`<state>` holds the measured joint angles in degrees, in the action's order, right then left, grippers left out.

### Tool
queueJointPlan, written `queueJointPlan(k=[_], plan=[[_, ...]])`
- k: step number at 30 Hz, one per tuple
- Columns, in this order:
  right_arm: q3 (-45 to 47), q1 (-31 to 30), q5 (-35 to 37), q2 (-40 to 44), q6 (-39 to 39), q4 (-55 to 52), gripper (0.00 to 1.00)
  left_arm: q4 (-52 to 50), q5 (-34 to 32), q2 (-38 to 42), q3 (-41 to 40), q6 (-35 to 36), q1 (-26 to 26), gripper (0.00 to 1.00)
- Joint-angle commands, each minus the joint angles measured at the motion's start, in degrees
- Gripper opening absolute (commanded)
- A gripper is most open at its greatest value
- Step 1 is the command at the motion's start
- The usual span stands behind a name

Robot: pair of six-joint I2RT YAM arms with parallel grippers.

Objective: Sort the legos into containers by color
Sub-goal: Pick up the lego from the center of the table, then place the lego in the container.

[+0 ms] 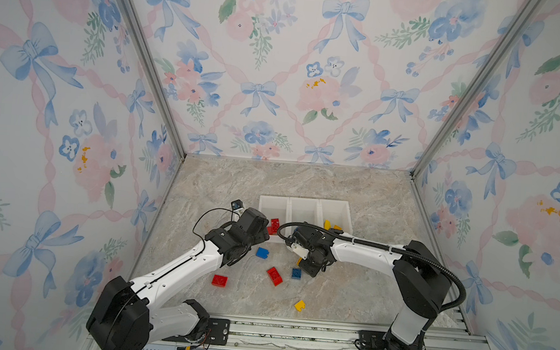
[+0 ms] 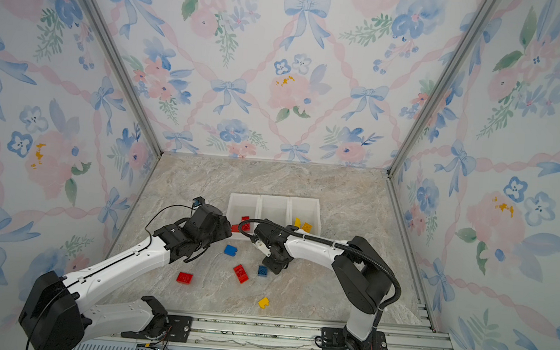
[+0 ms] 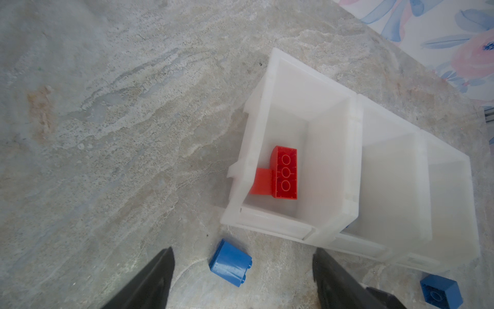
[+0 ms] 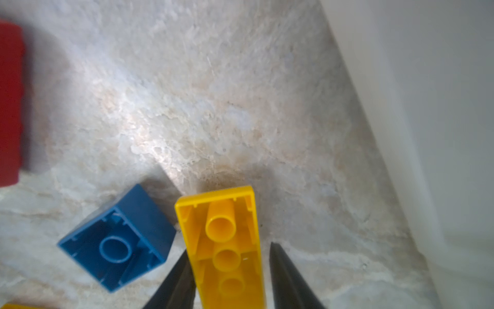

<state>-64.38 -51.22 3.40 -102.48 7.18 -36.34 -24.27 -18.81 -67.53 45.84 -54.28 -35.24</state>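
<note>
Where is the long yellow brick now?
In the right wrist view the long yellow brick is between the jaws of the right gripper, with a blue brick close beside it, in front of the bins.

The space is enclosed by walls papered with blue bows, pink ribbons and watercolour flowers: a back wall (image 1: 296, 81) at 12 o'clock, a side wall (image 1: 36, 129) at 9 o'clock, and another at 3 o'clock. Aluminium posts (image 1: 150, 70) are set at 11 and 1 o'clock. A beige marble-patterned floor (image 1: 305, 184) is bounded at 6 o'clock by a ribbed metal rail (image 1: 293, 334). Soft, even light is cast throughout.
</note>
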Motion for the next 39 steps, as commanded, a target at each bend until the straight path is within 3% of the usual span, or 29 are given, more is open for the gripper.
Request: queueJointPlan(k=[1, 8, 16, 25, 31, 39], plan=[[-0.7, -0.6, 1.1, -1.2, 0.0, -0.3, 0.38, -0.1, 0.2, 0.9, -0.4, -0.1, 0.6, 0.84], [-0.4, -0.8, 1.0, 0.8, -0.5, -1.7, 0.26, 0.1, 0.4, 1.2, -0.6, 0.1, 1.0, 0.84], [0.2, 0.4, 1.1, 9.9, -5.7, -4.9, 0.25, 0.7, 0.9, 1.4, -1.0, 0.4, 0.9, 0.87], [-3.3, 9.7, 2.1, 16.6, -10.6, -8.7, 0.26, 1.6, 1.4, 1.5, -1.5, 1.1, 0.9, 0.91], [-7.7, 17.4, 2.9, 14.6, -12.0, -8.3, 0.26, 1.9, 1.9, 1.5, -1.6, 1.3, 1.0, 0.93], [-13.7, 23.2, 5.0, 5.1, -11.2, -7.5, 0.25, 1.9, 2.1, 3.1, -2.9, 1.2, 1.0, 0.95]])
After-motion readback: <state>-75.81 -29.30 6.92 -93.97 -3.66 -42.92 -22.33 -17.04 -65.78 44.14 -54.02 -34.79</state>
